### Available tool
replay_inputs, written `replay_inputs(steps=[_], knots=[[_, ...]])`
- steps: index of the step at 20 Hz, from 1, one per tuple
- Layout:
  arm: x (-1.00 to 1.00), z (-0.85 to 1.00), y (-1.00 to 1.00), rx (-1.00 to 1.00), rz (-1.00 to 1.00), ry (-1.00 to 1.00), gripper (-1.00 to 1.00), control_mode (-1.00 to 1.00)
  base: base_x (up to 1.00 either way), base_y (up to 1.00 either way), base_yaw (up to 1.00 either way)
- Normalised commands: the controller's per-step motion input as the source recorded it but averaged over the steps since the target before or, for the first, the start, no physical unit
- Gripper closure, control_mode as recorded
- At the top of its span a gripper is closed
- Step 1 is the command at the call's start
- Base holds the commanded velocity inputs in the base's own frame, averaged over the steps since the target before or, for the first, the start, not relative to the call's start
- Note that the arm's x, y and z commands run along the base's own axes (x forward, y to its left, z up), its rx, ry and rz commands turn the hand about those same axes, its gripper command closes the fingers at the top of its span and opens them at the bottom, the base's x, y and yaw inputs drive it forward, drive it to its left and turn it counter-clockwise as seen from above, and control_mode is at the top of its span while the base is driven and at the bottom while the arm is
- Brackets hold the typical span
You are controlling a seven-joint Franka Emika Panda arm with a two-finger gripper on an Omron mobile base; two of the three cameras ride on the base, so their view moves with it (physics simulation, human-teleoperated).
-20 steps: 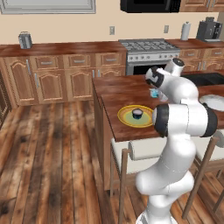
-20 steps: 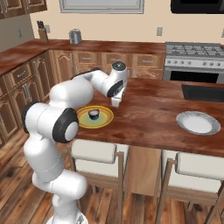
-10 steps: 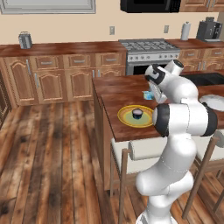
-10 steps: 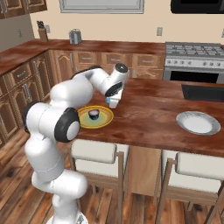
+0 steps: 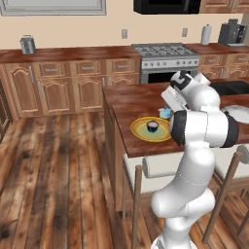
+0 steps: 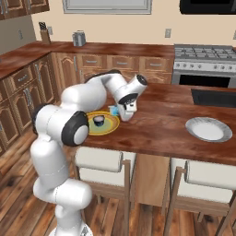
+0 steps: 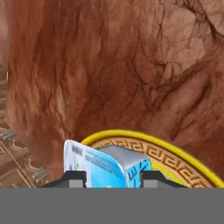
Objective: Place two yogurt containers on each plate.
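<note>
Fingers (image 7: 112, 177) clamped on light-blue yogurt cup (image 7: 105, 164), sat right btwn them. Yellow-rimmed plate (image 7: 175, 153) lies just beyond fingertips, dark cup (image 6: 98, 120) already on it.

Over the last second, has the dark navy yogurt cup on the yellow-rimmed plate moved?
No. The dark navy yogurt cup sits at the same spot near the middle of the yellow-rimmed plate in both base views.

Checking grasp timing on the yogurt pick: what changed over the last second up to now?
The arm and the held container moved. The gripper moved to the yellow-rimmed plate, jaws holding the light-blue yogurt container that sits between the fingertips. The arm shifted and its wrist turned. Unchanged: the dark yogurt container on that plate, the white plate bare, camera views steady.
</note>
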Motion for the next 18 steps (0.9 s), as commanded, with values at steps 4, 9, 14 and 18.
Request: replay_inputs(steps=[4, 9, 14, 18], knots=[[-0.14, -0.21, 0.09, 0.00, 0.31, 0.00, 1.00, -1.00, 0.00, 0.00, 0.00], [-0.22, -0.17, 0.06, 0.00, 0.18, 0.00, 1.00, -1.00, 0.00, 0.00, 0.00], [-0.23, -0.20, 0.01, 0.02, 0.07, 0.00, 1.00, -1.00, 0.00, 0.00, 0.00], [-0.14, -0.20, 0.18, 0.00, 0.00, 0.00, 1.00, -1.00, 0.00, 0.00, 0.00]])
